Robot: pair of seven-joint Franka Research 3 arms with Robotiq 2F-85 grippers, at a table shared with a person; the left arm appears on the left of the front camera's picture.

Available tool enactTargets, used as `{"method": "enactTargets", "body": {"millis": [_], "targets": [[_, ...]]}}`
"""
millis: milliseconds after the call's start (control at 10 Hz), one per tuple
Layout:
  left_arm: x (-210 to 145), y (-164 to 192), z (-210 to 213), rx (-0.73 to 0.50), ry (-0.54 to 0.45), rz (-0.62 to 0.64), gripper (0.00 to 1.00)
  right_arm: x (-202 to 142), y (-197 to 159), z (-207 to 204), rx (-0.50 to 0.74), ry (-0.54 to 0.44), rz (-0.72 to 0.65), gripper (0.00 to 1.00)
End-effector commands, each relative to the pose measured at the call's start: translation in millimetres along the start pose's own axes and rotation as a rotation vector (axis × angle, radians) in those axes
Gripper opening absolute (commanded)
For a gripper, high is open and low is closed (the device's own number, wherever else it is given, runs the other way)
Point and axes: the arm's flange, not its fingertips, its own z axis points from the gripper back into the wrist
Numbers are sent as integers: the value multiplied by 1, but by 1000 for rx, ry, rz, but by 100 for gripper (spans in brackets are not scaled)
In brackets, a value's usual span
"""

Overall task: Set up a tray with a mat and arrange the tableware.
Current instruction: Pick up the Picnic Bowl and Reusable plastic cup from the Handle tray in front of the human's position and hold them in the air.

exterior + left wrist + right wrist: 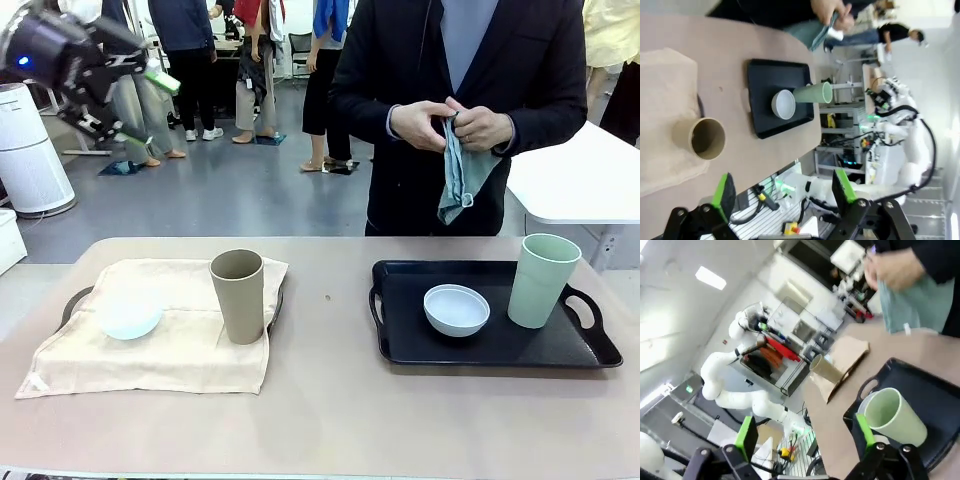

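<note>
Left end effector (148, 110): raised high off the desk's (320, 420) far left corner, jaws wide, nothing between the green pads.

Below it and toward the near side: cream mat (160, 350) draped over a dark tray (72, 300), of which little more than the handle and rim edges show. On the mat, pale blue bowl (129, 315) upright. Tan-brown cup (238, 295) upright just beside it, on the mat's side nearer the desk middle. In the left wrist view this cup is the closest item ahead of the fingers, mouth open to the camera.

Right end effector (805, 435): jaws wide, holding nothing, seen in its own wrist view. Pale green cup (895, 417) close ahead of it, just past one pad, standing in the black tray (935, 400).

Across the desk from the left end effector: the black tray lies bare of any mat. White bowl (456, 308) near its centre, the pale green cup near but apart at its outer end.

Far side, beyond both end effectors: person's hands (420, 125) hold a teal cloth (465, 175) above the desk edge.
</note>
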Motion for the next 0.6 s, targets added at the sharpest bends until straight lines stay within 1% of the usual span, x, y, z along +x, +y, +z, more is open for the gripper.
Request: {"method": "enactTargets", "body": {"millis": [0,100,200,300,400,500], "targets": [[-2,7,6,-1,-5,1,100,4,7,-9,0,19,6,100],[-19,-7,19,36,-3,-13,100,12,-1,-7,-118,95,333,100],[-26,-32,2,87,7,-72,100,24,-26,0,-289,7,462,100],[-30,-49,-24,118,13,-89,100,22,-44,1,-378,-64,571,100],[-29,-66,-49,144,14,-75,100,17,-55,-3,-460,-30,694,100],[-32,-86,-75,170,-3,-77,100,4,-62,-8,-460,1,757,100]]}}
